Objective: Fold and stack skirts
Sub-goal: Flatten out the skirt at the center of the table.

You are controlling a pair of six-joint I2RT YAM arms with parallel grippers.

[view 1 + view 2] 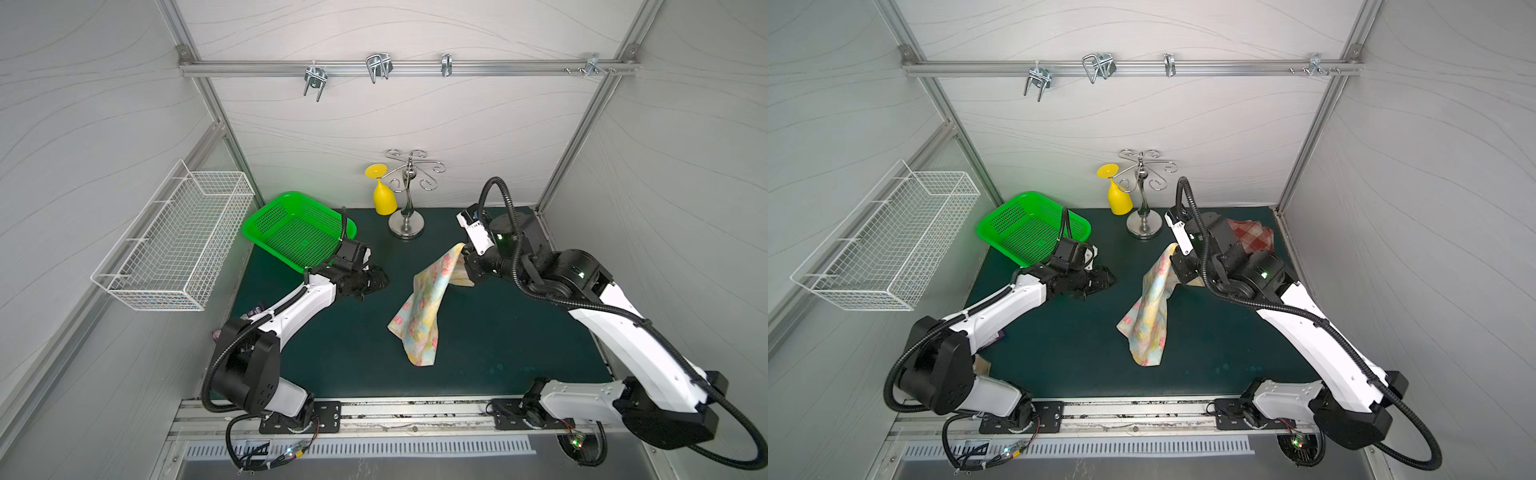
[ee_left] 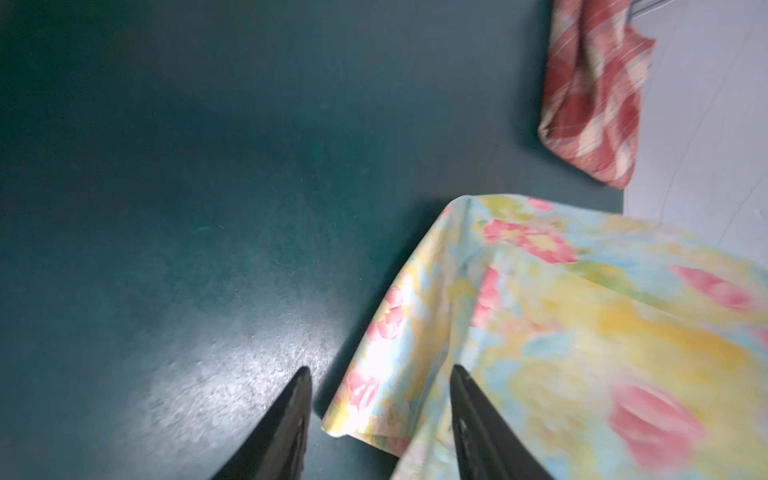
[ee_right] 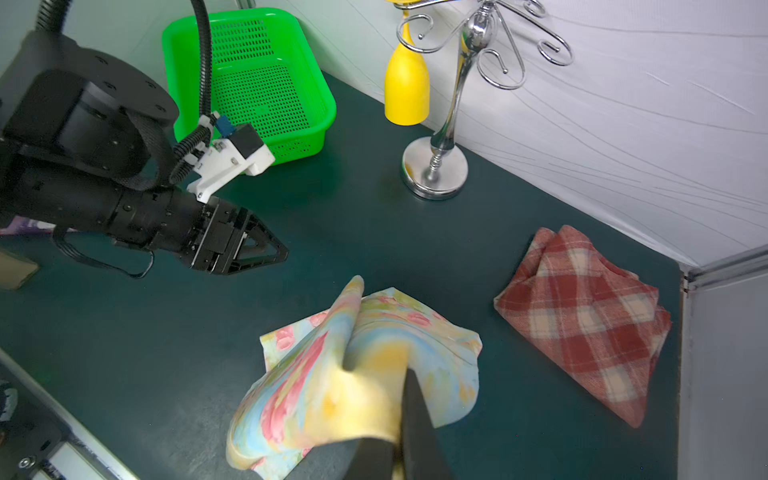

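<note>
Cloth hangs from the right gripper [image 1: 466, 255], which is clamped tight on one top corner of the floral skirt [image 1: 428, 299]. From that corner the skirt's long axis slants down toward the front of the desk [image 1: 332, 353], where its low end rests. The left gripper [image 1: 378, 280] hovers near it on the robot's left, jaws apart and empty, pointing at the skirt's near edge; the left wrist view shows that edge between and beyond its fingertips. The left arm is therefore nearer the free edge and is probably the one to take it. There are two skirts: the floral one and the plaid skirt [image 1: 1252, 235], roughly folded at the desk's far right corner, well apart behind the right arm.
</note>
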